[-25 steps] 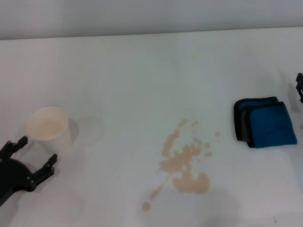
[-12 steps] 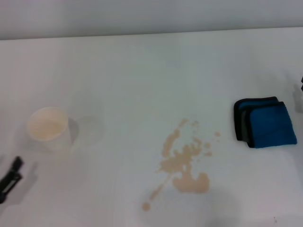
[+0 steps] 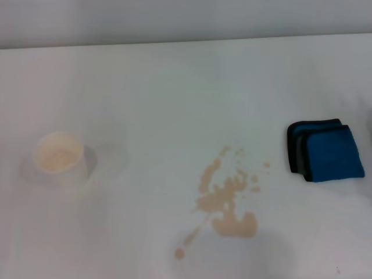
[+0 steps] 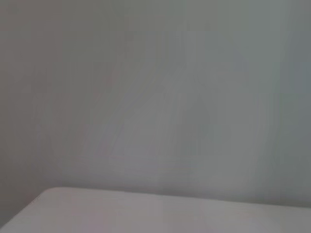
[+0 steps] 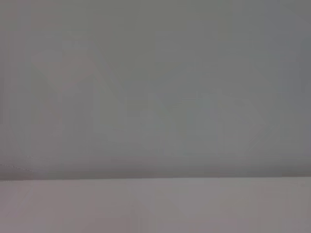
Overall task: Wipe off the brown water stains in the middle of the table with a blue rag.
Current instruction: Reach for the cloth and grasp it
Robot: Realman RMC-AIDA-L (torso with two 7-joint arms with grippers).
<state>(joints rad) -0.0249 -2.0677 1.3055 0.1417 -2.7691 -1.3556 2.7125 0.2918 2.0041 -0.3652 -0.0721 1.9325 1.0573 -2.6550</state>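
The brown water stains (image 3: 228, 204) lie as a tan splatter with small droplets on the white table (image 3: 174, 104), a little right of the middle and toward the front. The blue rag (image 3: 325, 151), folded, with dark edging, lies flat at the right side of the table, apart from the stains. Neither gripper shows in the head view. The left wrist view shows only a grey wall and a strip of table (image 4: 146, 213). The right wrist view shows the same kind of scene, with a strip of table (image 5: 155, 206).
A white paper cup (image 3: 59, 158) with a beige inside stands upright at the left side of the table. The table's far edge meets a grey wall at the back.
The left gripper, seen at the lower left beside the cup, has drawn back out of the head view. The right gripper at the right edge has also left the view.
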